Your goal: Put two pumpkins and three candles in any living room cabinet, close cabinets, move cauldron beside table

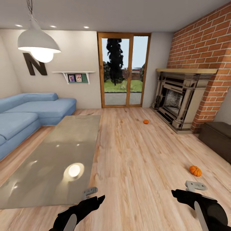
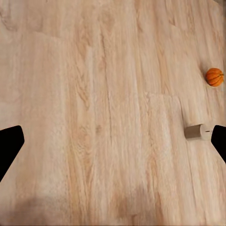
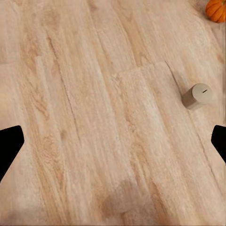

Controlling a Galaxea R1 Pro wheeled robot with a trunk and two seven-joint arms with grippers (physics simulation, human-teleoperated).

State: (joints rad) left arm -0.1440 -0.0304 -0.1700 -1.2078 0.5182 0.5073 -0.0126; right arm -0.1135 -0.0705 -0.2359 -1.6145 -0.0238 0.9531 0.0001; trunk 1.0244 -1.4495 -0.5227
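Two pumpkins lie on bare plank floor [image 1: 134, 150]: one [image 1: 195, 170] near the right gripper [image 1: 179, 193], the other [image 1: 146, 121] far off before the fireplace [image 1: 179, 98]. A candle [image 3: 197, 96] stands upright on the planks. Both the right gripper and the left gripper [image 1: 96, 200] hang spread, empty. Wide open floor runs between the glass table [image 1: 61, 154] and a dark cabinet [image 1: 218, 134] along the brick wall [image 1: 205, 48].

A: The floor [image 1: 134, 160] looks like pale wood planks, matt and grainy. The table [image 1: 57, 160]?

B: Glossy glass top, mirroring the lamp. Rough red brick wall [image 1: 205, 48]; soft blue cloth sofa [image 1: 29, 112].
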